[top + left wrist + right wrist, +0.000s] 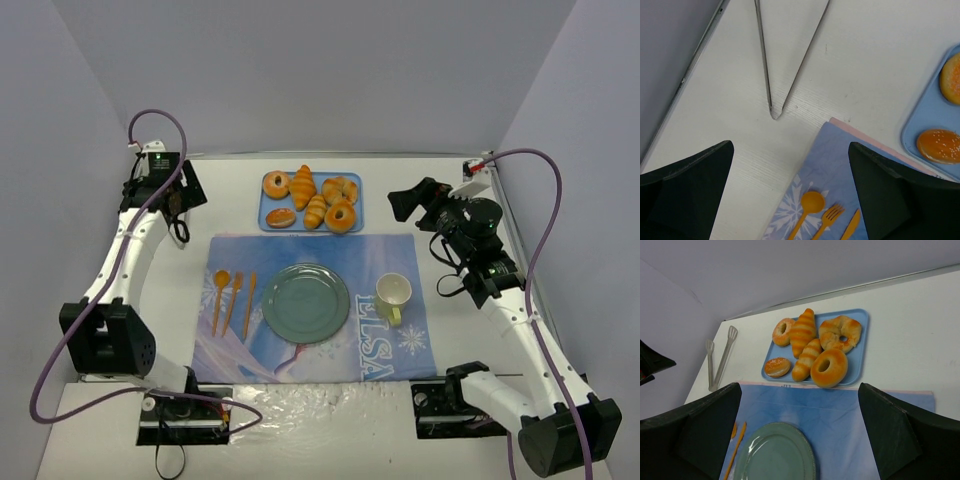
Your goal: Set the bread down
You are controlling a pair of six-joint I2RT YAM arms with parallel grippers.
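The bread (281, 217) is a small oval bun at the front left of the blue tray (348, 188). It also shows in the right wrist view (777, 367) and at the right edge of the left wrist view (940, 145). The green plate (306, 303) lies bare on the blue placemat (380, 250). My left gripper (183, 192) is open and empty at the far left, above metal tongs (771, 75), left of the tray. My right gripper (405, 203) is open and empty, held high to the right of the tray, facing it (799, 387).
Doughnuts (341, 216) and croissants (302, 186) share the tray with the bun. An orange spoon, fork and knife (232, 295) lie left of the plate. A pale yellow cup (393, 293) stands right of it. Walls close in the left, back and right.
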